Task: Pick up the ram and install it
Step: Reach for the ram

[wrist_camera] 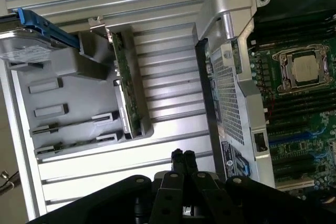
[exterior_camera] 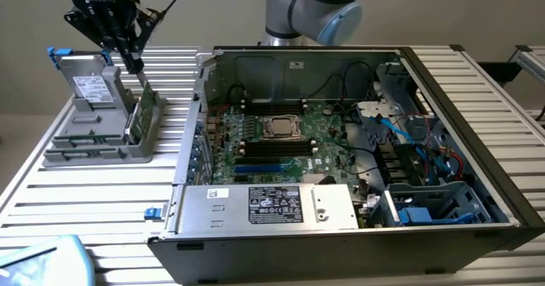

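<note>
Ram (exterior_camera: 75, 140): thin green sticks lying edge-up in the low slots of the grey parts holder (exterior_camera: 60, 157), at its end nearer the exterior camera. Nothing touches them.

Same holder: a taller green expansion card (exterior_camera: 145, 107) stands on edge along the side facing the case. A silver hard drive (exterior_camera: 90, 88) with blue tabs stands upright at the far end.

My gripper (exterior_camera: 136, 66) hangs just above the card's top edge, well apart from the ram. Fingers (wrist_camera: 178, 162) are pressed together tip to tip, with nothing between them.

The holder sits on the slatted metal table (exterior_camera: 102, 196), to the exterior view's left of the open computer case (exterior_camera: 281, 260). The motherboard (exterior_camera: 290, 152) is exposed inside, with dark memory slots (exterior_camera: 272, 147) either side of the CPU socket (exterior_camera: 279, 127).
</note>
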`<state>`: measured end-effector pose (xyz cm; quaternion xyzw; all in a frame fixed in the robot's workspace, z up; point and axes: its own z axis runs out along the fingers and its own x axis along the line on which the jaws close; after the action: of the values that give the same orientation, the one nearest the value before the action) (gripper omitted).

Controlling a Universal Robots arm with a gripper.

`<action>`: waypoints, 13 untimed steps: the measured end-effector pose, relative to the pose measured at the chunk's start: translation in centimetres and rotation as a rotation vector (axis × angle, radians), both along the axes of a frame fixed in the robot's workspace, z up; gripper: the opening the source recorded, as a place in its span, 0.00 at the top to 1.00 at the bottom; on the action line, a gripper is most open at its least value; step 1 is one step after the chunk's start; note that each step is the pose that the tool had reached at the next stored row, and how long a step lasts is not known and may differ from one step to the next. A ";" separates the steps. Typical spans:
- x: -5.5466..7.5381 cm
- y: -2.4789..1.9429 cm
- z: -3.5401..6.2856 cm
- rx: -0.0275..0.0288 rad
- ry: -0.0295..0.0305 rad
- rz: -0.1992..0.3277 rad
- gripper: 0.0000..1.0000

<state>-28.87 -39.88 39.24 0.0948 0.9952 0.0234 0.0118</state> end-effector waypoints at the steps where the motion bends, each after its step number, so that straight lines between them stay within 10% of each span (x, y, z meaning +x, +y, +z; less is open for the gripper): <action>1: -0.4 0.00 0.00 0.0000 0.0000 0.000 0.89; 13: -5.8 0.00 -0.11 0.0000 0.0001 -0.002 0.89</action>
<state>-34.68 -39.88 39.13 0.0955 0.9951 0.0234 0.0118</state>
